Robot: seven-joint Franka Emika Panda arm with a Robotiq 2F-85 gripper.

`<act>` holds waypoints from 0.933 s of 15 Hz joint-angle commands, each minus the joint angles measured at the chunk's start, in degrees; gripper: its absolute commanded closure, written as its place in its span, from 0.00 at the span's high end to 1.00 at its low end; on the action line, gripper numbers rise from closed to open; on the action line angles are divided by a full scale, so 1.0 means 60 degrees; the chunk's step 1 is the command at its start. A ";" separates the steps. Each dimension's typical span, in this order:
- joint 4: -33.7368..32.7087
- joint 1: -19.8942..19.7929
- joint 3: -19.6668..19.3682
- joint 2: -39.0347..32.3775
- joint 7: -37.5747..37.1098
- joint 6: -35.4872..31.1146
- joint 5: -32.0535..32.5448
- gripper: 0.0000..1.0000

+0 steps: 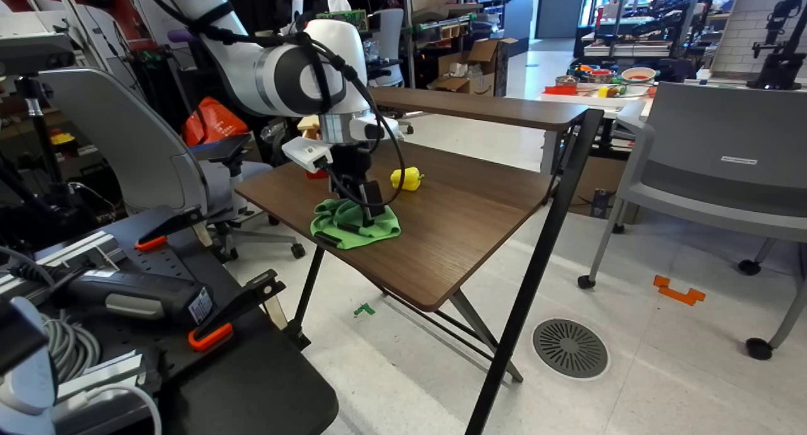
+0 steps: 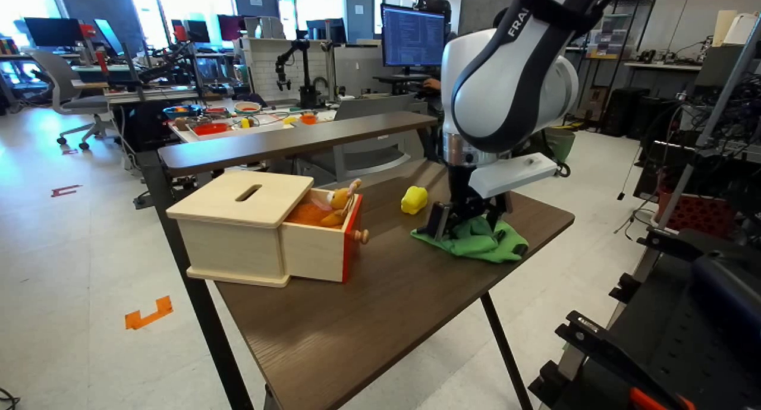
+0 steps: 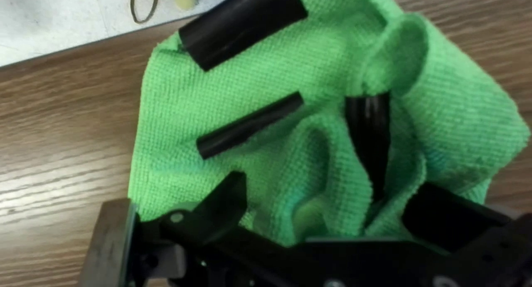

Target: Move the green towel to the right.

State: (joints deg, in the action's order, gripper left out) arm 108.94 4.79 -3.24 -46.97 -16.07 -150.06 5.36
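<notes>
The gripper (image 3: 328,204) is pointing down over the towel (image 3: 320,87), its fingers (image 3: 226,195) standing well apart, and folds of the green fabric are lying between them. Whether both tips are touching the fabric, I cannot tell. In both exterior views the towel is lying rumpled on the table (image 2: 357,327), close to the edge. In the wrist view a wide black piece (image 3: 243,27) is lying at the towel's far edge, a thin strip (image 3: 249,124) is lying nearer, and a tapered piece (image 3: 368,133) is showing among folds to the right.

In an exterior view a yellow pepper (image 2: 414,200) is resting on the table, left of the gripper and farther back. A wooden box (image 2: 229,243) is standing to the left, its drawer (image 2: 312,252) sticking out rightward. An orange toy (image 2: 339,202) is sitting in the drawer, its head rising above the rim, and a knob (image 2: 361,236) is jutting from the red front.

In an exterior view a grey chair (image 1: 725,145) is standing to the right of the table, and a black bench (image 1: 265,391) is filling the near left corner.
</notes>
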 commanded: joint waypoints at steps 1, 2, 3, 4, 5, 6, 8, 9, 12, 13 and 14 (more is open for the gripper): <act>-0.0439 -0.0512 -0.0242 -0.0320 0.0357 0.0274 -0.0485 1.00; -0.0482 -0.0667 -0.0340 -0.0315 0.0344 0.0278 -0.0537 1.00; -0.0563 -0.0821 -0.0423 -0.0335 0.0343 0.0298 -0.0605 1.00; -0.0635 -0.0950 -0.0530 -0.0366 0.0296 0.0267 -0.0641 1.00; -0.0702 -0.1075 -0.0602 -0.0381 0.0263 0.0313 -0.0685 1.00; -0.0794 -0.1196 -0.0665 -0.0433 0.0238 0.0335 -0.0742 1.00; -0.0921 -0.1350 -0.0757 -0.0507 0.0201 0.0391 -0.0817 1.00; -0.0980 -0.1406 -0.0781 -0.0552 0.0188 0.0415 -0.0841 1.00; -0.1065 -0.1517 -0.0770 -0.0611 0.0178 0.0487 -0.0959 1.00; -0.1035 -0.1539 -0.0745 -0.0520 0.0205 0.0544 -0.0985 1.00; -0.0938 -0.1499 -0.0781 -0.0355 0.0172 0.0533 -0.0979 1.00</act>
State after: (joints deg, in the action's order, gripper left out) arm 104.67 -4.23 -7.56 -48.74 -15.68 -148.31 1.31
